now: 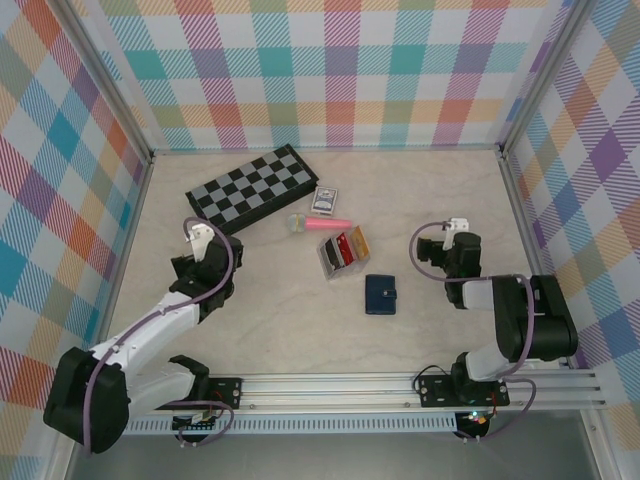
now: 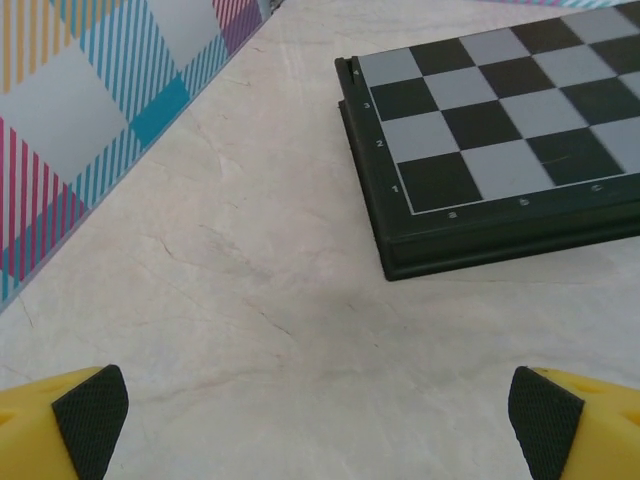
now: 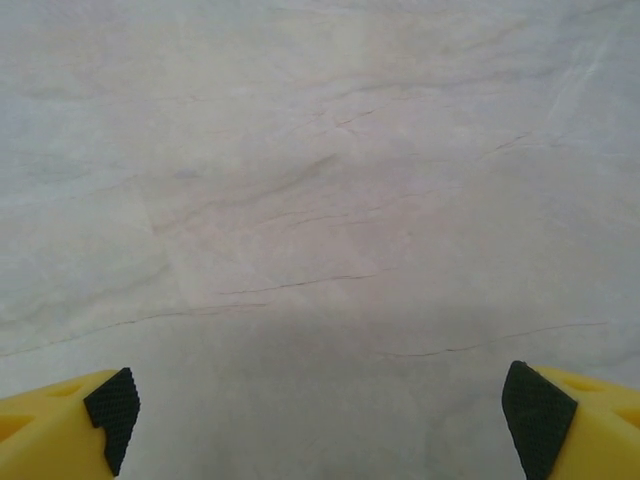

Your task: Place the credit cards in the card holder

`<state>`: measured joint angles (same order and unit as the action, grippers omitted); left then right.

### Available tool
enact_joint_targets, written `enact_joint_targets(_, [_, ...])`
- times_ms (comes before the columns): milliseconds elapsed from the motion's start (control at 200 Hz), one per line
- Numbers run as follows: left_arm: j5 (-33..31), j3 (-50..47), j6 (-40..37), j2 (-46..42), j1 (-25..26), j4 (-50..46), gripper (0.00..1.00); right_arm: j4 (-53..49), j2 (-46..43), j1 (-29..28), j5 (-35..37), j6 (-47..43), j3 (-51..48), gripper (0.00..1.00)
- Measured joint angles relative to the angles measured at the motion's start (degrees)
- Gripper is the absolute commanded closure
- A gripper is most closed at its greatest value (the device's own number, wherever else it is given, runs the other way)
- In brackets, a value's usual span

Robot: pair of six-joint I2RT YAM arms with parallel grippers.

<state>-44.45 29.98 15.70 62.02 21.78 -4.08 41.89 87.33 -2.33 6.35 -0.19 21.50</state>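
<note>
- Top external: you've got card holder [image 1: 381,294] closed, mid tabletop [image 1: 280,310]; credit cards [image 1: 350,245] sit in clear box [image 1: 327,262] near it.
- Wrist views: L tool [image 2: 318,425] & R tool [image 3: 325,415] wide open, holding nothing.

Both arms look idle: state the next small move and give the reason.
Probably bring the right gripper over to the small closed navy-blue wallet, to open it. That gripper and the left gripper are open and empty; the thin red, black and orange plastic cards sit in the clear plastic box; the wallet lies nearer the right gripper.
</note>
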Motion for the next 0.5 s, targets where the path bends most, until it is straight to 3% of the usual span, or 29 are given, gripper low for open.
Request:
enact_joint_targets(135, [2.91, -2.64, -5.53, 2.75, -2.67, 10.36, 0.0, 1.6, 0.07, 0.11, -1.33, -0.04, 0.46, 0.0])
enact_joint_targets(280, [7.63, -5.25, -10.47, 11.56, -4.74, 24.17, 0.0, 2.49, 0.07, 0.15, -1.62, 0.0, 0.72, 0.0])
enact_joint_targets(500, [14.58, -5.51, -17.57, 19.76, -5.64, 36.02, 0.0, 2.69, 0.07, 0.15, -2.12, 0.0, 0.74, 0.0])
